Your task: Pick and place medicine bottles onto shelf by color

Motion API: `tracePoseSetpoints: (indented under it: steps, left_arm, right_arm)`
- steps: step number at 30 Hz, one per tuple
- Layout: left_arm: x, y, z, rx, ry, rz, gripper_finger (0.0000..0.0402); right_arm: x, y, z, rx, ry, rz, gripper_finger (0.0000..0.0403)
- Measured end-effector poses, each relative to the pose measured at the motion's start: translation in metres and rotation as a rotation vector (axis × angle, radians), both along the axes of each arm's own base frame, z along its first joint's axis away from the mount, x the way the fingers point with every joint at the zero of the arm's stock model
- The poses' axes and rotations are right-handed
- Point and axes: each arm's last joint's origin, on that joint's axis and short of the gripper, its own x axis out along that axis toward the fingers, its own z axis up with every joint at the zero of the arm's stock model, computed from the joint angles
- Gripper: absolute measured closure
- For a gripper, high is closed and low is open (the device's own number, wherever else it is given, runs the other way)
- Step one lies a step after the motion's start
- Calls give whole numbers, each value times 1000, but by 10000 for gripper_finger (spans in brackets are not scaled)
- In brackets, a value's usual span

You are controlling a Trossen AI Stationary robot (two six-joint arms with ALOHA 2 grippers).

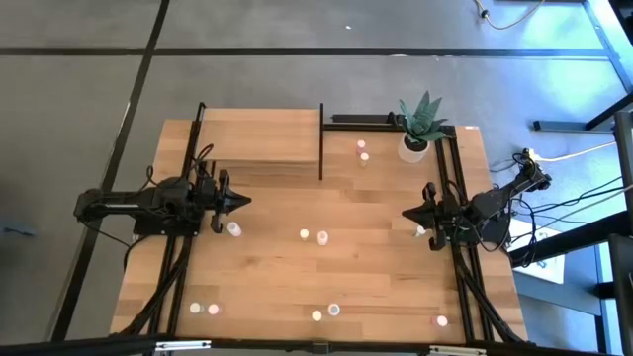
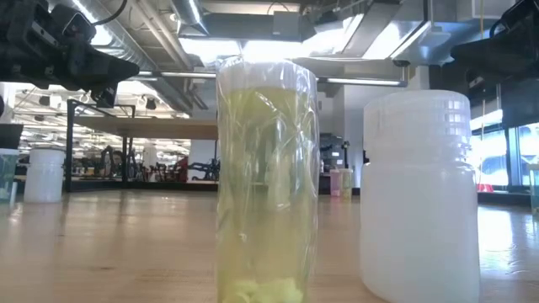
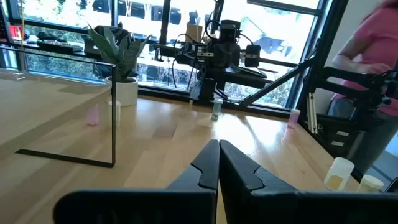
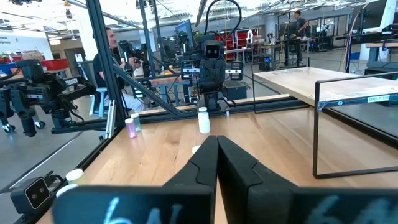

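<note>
Both arms hover over the tabletop (image 1: 376, 237). Left gripper (image 1: 242, 202) fully closed, empty; right gripper (image 1: 407, 215) likewise. Medicine bottles (image 1: 322, 236) scattered on the table, 2 beside the plant pot (image 1: 412, 148). Shelf (image 1: 259, 138) bare, at the far left.

Robotics lab, robot rigs (image 4: 211, 74) (exposed ceiling ducts (image 2: 160, 34))

2 black jointed arms w/ pointed 2-finger grippers, left gripper (image 1: 240, 202), right gripper (image 1: 407, 214), prob. black cabling.
</note>
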Motion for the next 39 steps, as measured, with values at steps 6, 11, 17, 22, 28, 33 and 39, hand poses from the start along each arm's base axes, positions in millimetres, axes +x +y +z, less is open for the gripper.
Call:
tracePoseSetpoints:
  steps: [6, 11, 17, 22, 28, 33, 39]
  left_arm:
    - [0, 0, 0, 0, 0, 0, 401]
    - [0, 0, 0, 0, 0, 0, 401]
    - [0, 0, 0, 0, 0, 0, 401]
    - [0, 0, 0, 0, 0, 0, 401]
    - [0, 0, 0, 0, 1, 0, 401]
    - [0, 0, 0, 0, 0, 0, 401]
    - [0, 0, 0, 0, 0, 0, 401]
  right_arm:
    - [0, 0, 0, 1, 0, 0, 391]
    - [0, 0, 0, 0, 1, 0, 391]
    - [0, 0, 0, -1, 0, 0, 391]
    - [0, 0, 0, 1, 0, -1, 391]
    - [0, -1, 0, -1, 1, -30, 391]
    - [0, -3, 0, 10, 3, -98, 391]
    - [0, -3, 0, 12, -2, -98, 391]
